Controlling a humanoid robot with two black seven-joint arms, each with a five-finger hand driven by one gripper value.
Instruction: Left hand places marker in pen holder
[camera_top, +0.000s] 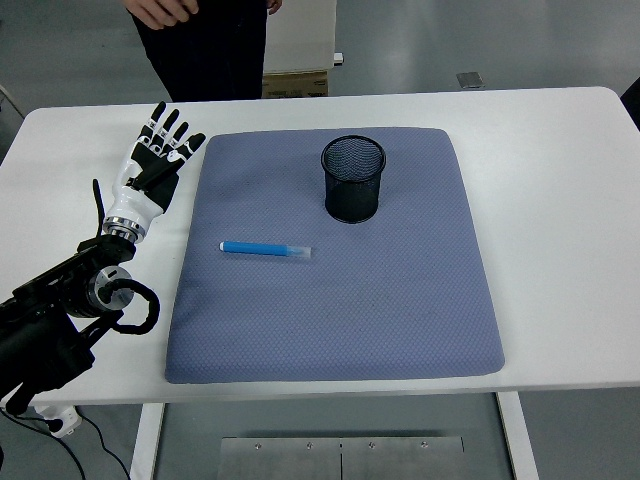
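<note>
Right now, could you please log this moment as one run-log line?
left hand open, beside mat | marker flat on mat | pen holder upright, empty | right arm unseen

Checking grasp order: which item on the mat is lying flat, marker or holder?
The blue marker with a clear cap lies flat on the grey-blue mat; the black mesh pen holder stands upright.

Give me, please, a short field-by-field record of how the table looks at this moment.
marker: blue, lying flat on the mat, untouched
pen holder: black mesh, upright on the mat, beyond the marker
mat: blue-grey, on the white table
left hand: open, fingers spread, over the table left of the mat
right hand: not in view
person: standing at the far edge
</note>
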